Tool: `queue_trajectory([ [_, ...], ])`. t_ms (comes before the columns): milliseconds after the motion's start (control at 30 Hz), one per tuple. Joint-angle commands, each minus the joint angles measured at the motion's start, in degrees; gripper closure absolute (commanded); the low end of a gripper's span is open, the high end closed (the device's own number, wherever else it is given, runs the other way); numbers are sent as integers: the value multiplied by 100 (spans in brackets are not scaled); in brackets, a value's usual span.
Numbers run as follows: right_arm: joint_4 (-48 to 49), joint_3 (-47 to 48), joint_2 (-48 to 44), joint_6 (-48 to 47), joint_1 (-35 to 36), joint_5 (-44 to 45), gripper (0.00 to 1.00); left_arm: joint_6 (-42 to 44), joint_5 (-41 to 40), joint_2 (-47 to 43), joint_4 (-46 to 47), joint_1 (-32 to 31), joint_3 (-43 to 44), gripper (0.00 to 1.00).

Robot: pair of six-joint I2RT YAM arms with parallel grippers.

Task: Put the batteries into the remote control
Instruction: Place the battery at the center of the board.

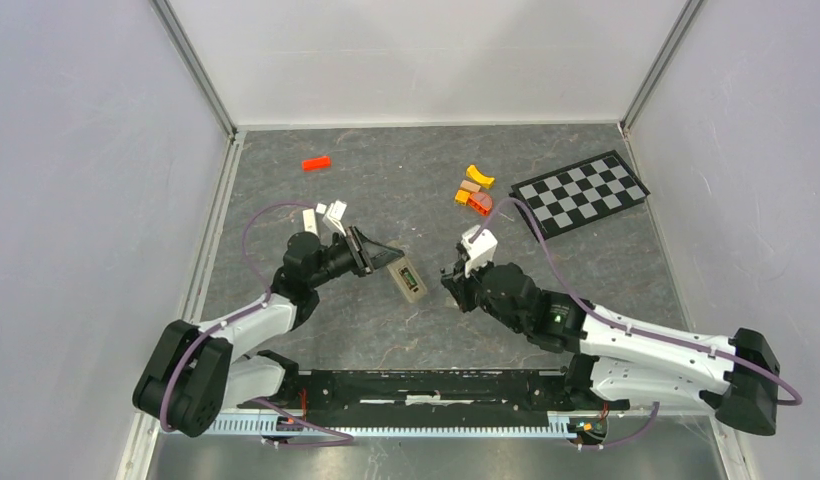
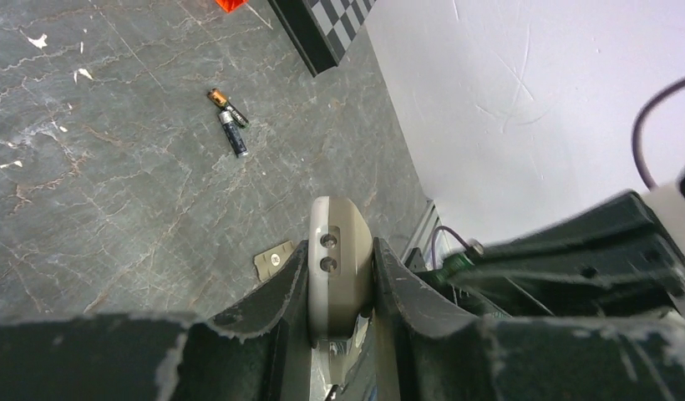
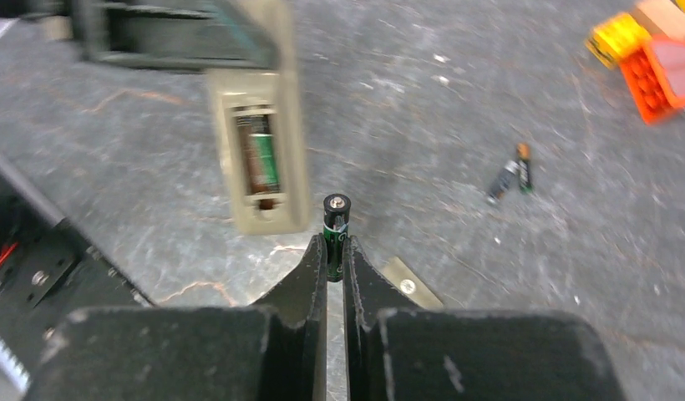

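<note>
Remote control point(image 2: 340, 259) gripped by left fingers point(image 2: 272, 296); right fingers point(image 3: 310, 282) pinch battery point(image 3: 336, 221)

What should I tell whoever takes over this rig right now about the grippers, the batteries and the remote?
Left gripper: shut on the remote control, open back facing up.
Right gripper: shut on a battery, close to the remote, not yet in it.
Done: a second battery sits inside the remote.
To do: insert the held battery. Two loose batteries lie on the table. A tan plate, probably the cover, lies beside the right gripper.
</note>
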Motion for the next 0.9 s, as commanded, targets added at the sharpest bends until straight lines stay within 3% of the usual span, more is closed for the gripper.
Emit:
queue_trajectory([
  [0, -1121, 480, 298, 1596, -338, 1092, 95, 87, -196, -453, 350, -16, -77, 98],
  [167, -1859, 129, 422, 3603, -1070, 1045, 95, 175, -81, -667, 679, -17, -140, 98],
  [333, -1540, -572, 247, 4919, -1376, 924, 94, 193, -26, -770, 693, -12, -122, 98],
  [433, -1876, -666, 312, 5553, -1589, 956, 94, 166, -6, -790, 714, -11, -97, 98],
  [867, -1560, -1098, 998, 6477, -2316, 359, 90, 96, 76, -830, 431, -23, 36, 98],
])
